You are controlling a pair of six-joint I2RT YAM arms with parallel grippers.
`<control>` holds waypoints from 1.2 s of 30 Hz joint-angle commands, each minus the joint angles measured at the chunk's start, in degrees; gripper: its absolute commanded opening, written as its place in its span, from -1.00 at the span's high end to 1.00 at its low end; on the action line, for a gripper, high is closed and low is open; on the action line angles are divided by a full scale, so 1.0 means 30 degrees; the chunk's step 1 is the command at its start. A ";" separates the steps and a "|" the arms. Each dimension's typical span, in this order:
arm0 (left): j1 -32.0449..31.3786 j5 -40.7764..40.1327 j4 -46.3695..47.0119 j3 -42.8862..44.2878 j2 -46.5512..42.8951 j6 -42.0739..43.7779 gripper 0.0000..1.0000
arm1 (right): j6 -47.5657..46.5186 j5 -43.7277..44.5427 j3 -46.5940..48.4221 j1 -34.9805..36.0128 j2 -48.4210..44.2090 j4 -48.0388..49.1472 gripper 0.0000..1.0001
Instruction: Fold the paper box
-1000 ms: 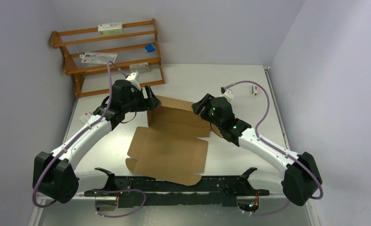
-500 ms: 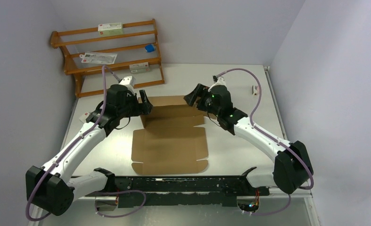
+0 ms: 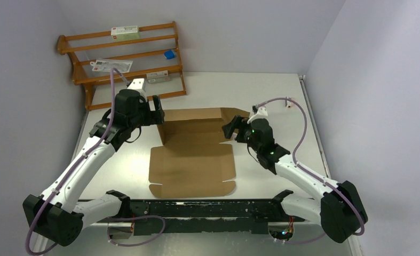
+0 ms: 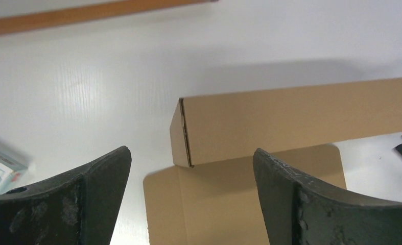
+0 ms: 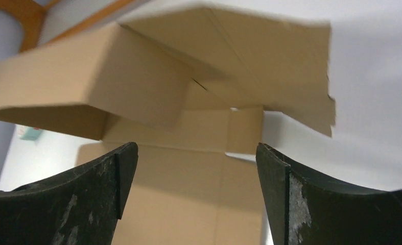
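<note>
The paper box (image 3: 192, 162) is a brown cardboard sheet lying flat in the middle of the table, with its far wall (image 3: 191, 115) folded upright and a flap (image 3: 238, 113) sticking out at the back right. My left gripper (image 3: 158, 112) hovers open at the wall's left end, touching nothing. In the left wrist view the left gripper (image 4: 191, 153) frames the wall's corner (image 4: 186, 132) of the paper box (image 4: 290, 112). My right gripper (image 3: 230, 129) is open beside the box's right side. In the right wrist view the right gripper (image 5: 196, 149) has only the paper box (image 5: 147, 87) ahead of it.
A wooden rack (image 3: 123, 65) with white packets and a small blue item (image 3: 169, 54) stands at the back left. A white packet (image 3: 97, 132) lies on the table under my left arm. A black rail (image 3: 197, 208) runs along the near edge.
Both grippers have opened wider. The right gripper drew back toward the near right, off the box's back corner. The left gripper shifted slightly left. The box turned square to the table.
</note>
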 commanded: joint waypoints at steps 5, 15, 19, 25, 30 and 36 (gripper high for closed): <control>0.0604 0.0629 -0.0056 0.0963 0.1404 0.1393 -0.85 | 0.0615 0.0429 -0.4097 -0.0100 0.1768 0.6798 -0.74; 0.1144 0.2990 0.0812 0.0352 0.1796 0.2050 -0.80 | 0.0951 0.0283 -0.4703 0.0048 0.6682 1.2589 -0.60; 0.1389 0.3995 0.0955 0.0183 0.2106 0.2197 -0.78 | 0.0787 0.0134 -0.4326 0.0349 0.7954 1.3434 -0.50; 0.1602 0.5502 0.0962 -0.0101 0.2440 0.2516 -0.74 | -0.0207 -0.0187 -0.4166 0.1367 0.8207 1.4106 -0.33; 0.1685 0.5936 0.0928 -0.0209 0.2436 0.2590 -0.71 | -0.1039 0.0017 -0.4117 0.1863 0.8115 1.4348 -0.30; 0.1823 0.6598 0.1249 -0.0471 0.2324 0.2509 -0.69 | -0.2490 0.0011 -0.3379 0.2833 0.9355 1.4881 -0.28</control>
